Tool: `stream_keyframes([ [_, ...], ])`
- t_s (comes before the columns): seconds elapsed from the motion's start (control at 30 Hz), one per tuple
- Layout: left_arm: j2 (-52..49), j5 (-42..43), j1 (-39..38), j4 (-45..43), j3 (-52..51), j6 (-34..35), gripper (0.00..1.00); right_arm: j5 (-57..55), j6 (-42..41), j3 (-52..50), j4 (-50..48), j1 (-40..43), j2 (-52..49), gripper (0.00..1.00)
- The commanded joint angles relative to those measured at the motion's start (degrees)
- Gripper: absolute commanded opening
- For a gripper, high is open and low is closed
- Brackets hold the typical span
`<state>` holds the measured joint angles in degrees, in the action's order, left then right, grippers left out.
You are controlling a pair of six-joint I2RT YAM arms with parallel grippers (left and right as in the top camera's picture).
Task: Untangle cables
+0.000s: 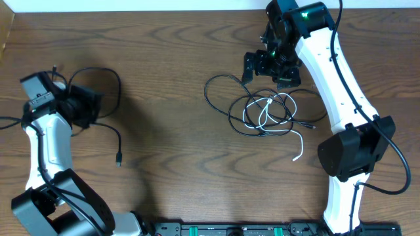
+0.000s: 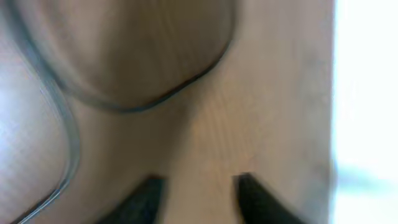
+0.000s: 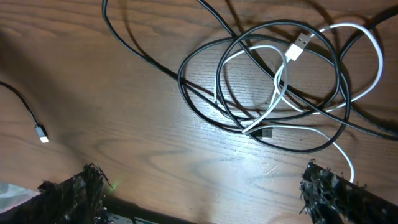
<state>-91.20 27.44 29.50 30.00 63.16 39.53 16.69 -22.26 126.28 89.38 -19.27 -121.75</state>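
The tangle point(image 1: 268, 113) sits on the desk point(image 1: 170, 78) just below my right gripper point(image 3: 199, 196), whose jaws stand wide apart with nothing in them. The white cable point(image 1: 301, 141) threads through the black loops point(image 3: 181, 78) several times, and its plug point(image 3: 301, 43) lies over a crossing.

My worry is that if I close where strands overlap, I catch both colours, and a pull then cinches the knot or drags the whole bundle along. The plug could also hook on a black loop.

My left gripper point(image 2: 199, 196) is apart too, empty, low over the desk near a separate black cable point(image 1: 120, 141). That view is blurred, so a grab there risks scraping wood or missing.
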Motion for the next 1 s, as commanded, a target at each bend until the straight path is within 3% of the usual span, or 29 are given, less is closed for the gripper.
stream_keyframes([
  [0.0, -0.50, -12.96, -1.05, 4.15, 0.33, -4.98, 0.68, -0.11, 0.68, 0.48, 0.15, -0.33, 1.86, 0.99],
  [0.13, -1.09, -23.10, -4.48, 5.99, -0.74, -9.92, 0.75, -0.11, 0.68, 0.48, 0.15, -0.35, 1.86, 0.99],
  [0.27, -2.62, -29.53, -8.72, 6.05, -1.27, -10.64, 0.80, -0.11, 0.68, 0.48, 0.15, -0.33, 1.86, 0.99],
  [0.47, -7.08, -33.11, -11.98, 6.01, -1.29, -10.60, 0.83, -0.11, 0.68, 0.48, 0.15, -0.37, 1.86, 0.99],
  [0.83, -16.00, -33.07, -11.78, 5.29, -1.29, -11.47, 0.62, -0.11, 0.68, 0.48, 0.15, -0.46, 1.86, 0.99],
  [0.93, -17.49, -33.03, -11.78, 4.92, -1.29, -11.43, 0.49, -0.11, 0.68, 0.48, 0.15, -0.46, 1.86, 0.99],
  [0.97, -17.88, -33.03, -11.78, 4.90, -1.29, -11.43, 0.40, -0.11, 0.68, 0.48, 0.15, -0.46, 1.86, 0.99],
])
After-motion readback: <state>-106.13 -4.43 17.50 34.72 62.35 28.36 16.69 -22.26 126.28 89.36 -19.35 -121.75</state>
